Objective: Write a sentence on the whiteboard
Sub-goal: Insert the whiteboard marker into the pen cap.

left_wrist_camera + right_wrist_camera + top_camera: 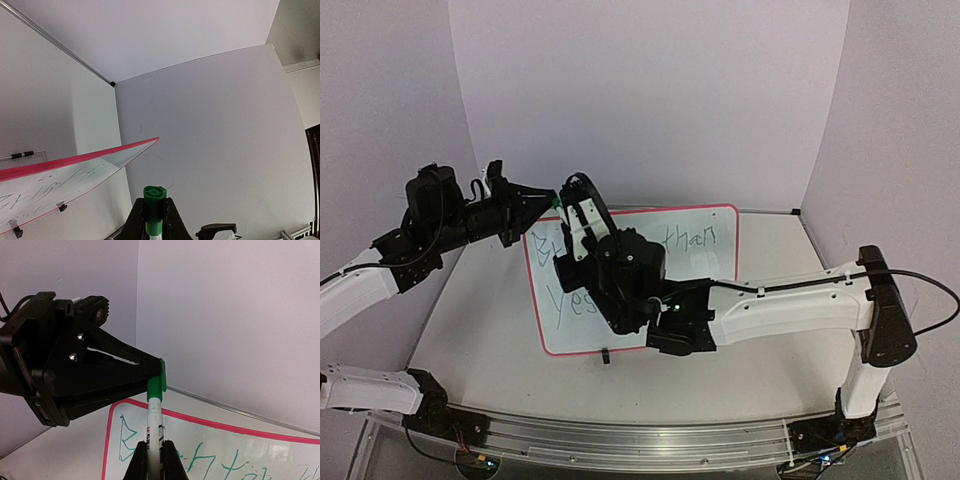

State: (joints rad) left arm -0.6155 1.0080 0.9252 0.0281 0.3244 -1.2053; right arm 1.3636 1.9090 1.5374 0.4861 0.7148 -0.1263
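Likely recapping: with left gripper (159,372) pinching green cap (156,386) and right gripper (155,454) clamping marker (154,422), press straight along the barrel until seated. Work above whiteboard (715,262), sparing the sentence (698,240).

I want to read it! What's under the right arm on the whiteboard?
The whiteboard with green writing. Only "than" and "Yes" show clearly; the right arm hides the rest.
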